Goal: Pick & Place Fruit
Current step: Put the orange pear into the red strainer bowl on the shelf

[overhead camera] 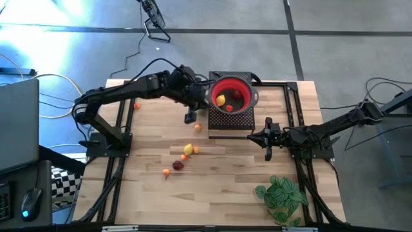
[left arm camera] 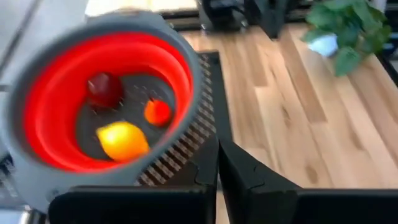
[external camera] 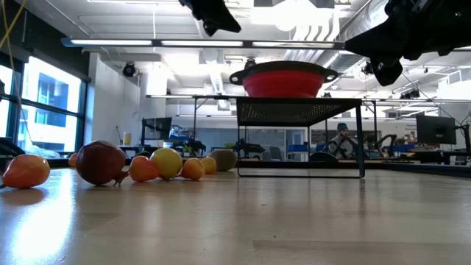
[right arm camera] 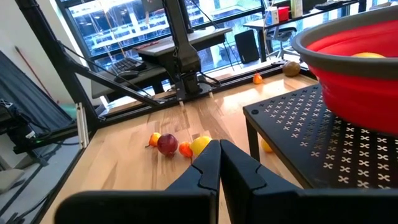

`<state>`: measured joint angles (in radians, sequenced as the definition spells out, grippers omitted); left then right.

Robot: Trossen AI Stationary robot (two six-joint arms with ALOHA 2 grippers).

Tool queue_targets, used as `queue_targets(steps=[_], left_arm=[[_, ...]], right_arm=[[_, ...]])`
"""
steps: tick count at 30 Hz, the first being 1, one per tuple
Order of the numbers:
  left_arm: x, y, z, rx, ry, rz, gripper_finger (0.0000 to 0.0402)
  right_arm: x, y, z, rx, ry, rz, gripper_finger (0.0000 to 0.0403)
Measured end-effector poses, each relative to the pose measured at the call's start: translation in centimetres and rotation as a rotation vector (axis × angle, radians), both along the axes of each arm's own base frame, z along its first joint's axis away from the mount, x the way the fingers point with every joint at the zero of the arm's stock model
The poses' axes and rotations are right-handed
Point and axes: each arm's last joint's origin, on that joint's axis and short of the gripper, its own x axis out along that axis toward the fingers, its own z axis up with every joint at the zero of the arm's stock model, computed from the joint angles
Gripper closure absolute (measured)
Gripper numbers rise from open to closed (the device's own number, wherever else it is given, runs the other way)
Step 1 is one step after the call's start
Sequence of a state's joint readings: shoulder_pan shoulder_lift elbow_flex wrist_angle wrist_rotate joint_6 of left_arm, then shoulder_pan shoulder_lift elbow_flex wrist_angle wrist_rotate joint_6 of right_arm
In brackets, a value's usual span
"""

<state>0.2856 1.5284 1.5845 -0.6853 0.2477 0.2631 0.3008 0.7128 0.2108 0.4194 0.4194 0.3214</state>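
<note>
The wooden desk (overhead camera: 219,187) carries a black perforated stand (overhead camera: 230,121) just beside the left pincer (overhead camera: 190,117). Loose fruit (overhead camera: 188,149) lies on the boards near that pincer: yellow, orange and dark red pieces, with one orange piece (overhead camera: 136,106) farther off. A leafy plant (overhead camera: 280,195) sits near the right pincer (overhead camera: 268,141), apart from the stand.

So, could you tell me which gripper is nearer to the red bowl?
Left. The left gripper, shut and empty, sits just beside the red bowl; the right gripper waits farther off, beyond the black stand.
</note>
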Motion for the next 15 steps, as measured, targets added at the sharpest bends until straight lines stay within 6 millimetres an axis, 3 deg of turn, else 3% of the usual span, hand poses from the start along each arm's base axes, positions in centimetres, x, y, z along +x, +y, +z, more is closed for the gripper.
queue_targets(steps=[8, 15], left_arm=[[-1.2, -2.7, -1.3, -0.029, 0.062, -0.062, 0.0399], [-4.1, -3.9, -5.0, -0.097, -0.009, 0.023, 0.04]], right_arm=[[0.0, 0.0, 0.0, -0.001, 0.003, 0.0, 0.0401], [0.0, 0.0, 0.0, -0.003, 0.001, 0.0, 0.0401]])
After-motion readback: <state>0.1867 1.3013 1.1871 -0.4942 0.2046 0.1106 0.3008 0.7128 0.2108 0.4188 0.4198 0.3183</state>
